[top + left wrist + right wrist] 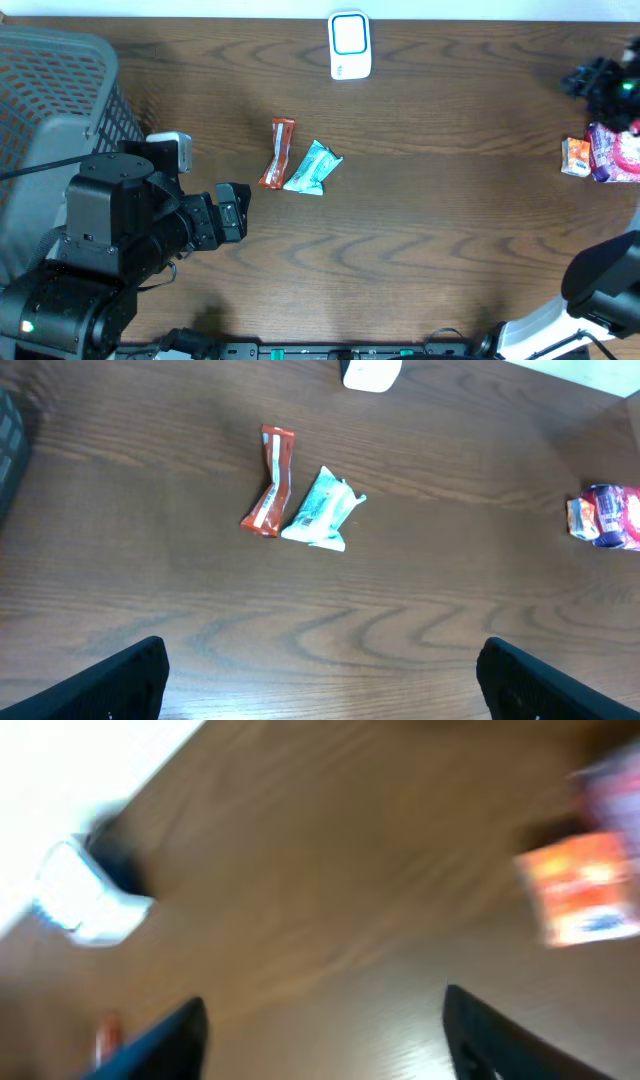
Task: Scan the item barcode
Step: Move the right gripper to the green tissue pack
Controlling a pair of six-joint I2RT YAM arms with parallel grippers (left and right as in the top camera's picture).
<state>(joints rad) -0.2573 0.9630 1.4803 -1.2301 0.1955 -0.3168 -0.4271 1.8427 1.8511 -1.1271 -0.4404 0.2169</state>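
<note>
A long red-orange snack bar wrapper and a crinkled teal packet lie side by side in the middle of the brown wooden bench. They are ahead of the left fingers, which are spread wide and empty. The right fingers, also apart, hover near an orange packet. A white barcode scanner stands at the far edge.

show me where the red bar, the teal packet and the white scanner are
red bar [277,153], overhead view, middle of the wrapper
teal packet [313,168], overhead view, middle of the packet
white scanner [350,42], overhead view, centre of its top face
</note>
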